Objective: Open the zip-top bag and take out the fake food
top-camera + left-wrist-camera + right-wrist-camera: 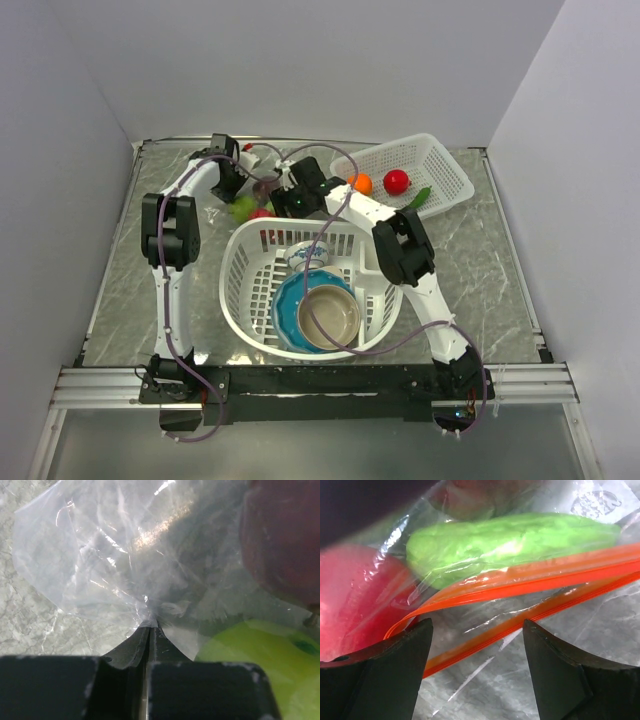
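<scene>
The clear zip-top bag lies on the table at the back, between both grippers, with fake food inside. My left gripper is shut on a pinch of the bag's clear film; a green fruit and a dark maroon one show through the film. My right gripper stands open over the bag's mouth. The two orange zip strips are parted there, the lower one running between the fingers. Behind them lie a green piece and a red piece.
A roughly rectangular white basket with a blue plate and ceramic bowls fills the middle, just in front of the bag. At the back right a white mesh tray holds an orange, a red and a green fake food piece. Walls close three sides.
</scene>
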Motion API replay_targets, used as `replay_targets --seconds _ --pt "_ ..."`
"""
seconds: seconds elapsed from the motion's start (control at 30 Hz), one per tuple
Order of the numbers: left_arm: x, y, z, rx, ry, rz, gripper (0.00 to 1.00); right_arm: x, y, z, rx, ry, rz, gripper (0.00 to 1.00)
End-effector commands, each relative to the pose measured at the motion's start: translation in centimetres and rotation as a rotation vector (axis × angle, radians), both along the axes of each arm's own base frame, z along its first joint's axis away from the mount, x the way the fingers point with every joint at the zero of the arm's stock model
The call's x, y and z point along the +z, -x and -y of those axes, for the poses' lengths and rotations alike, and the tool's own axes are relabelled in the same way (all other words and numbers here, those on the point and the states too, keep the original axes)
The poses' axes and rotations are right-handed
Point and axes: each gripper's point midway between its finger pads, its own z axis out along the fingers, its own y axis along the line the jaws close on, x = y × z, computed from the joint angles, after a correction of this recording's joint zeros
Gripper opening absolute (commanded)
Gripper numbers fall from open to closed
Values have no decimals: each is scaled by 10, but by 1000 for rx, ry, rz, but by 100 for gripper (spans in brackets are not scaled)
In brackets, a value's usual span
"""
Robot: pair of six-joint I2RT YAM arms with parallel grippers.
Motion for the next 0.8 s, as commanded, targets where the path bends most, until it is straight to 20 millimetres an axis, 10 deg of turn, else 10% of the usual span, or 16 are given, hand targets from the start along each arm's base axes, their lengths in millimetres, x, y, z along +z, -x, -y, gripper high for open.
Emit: replay_targets --seconds 0.0,0.37,0.6,0.77 --pt "-10 10 26 27 113 -78 9 60 7 -32 59 -192 49 81" --pt "13 40 77 -38 276 -174 1 72 18 -64 87 -423 -13 95" --pt "8 67 85 -112 302 -278 1 87 -26 -51 -111 -352 105 96" --pt "17 80 87 -160 316 -303 1 56 -45 -33 -243 -173 69 93"
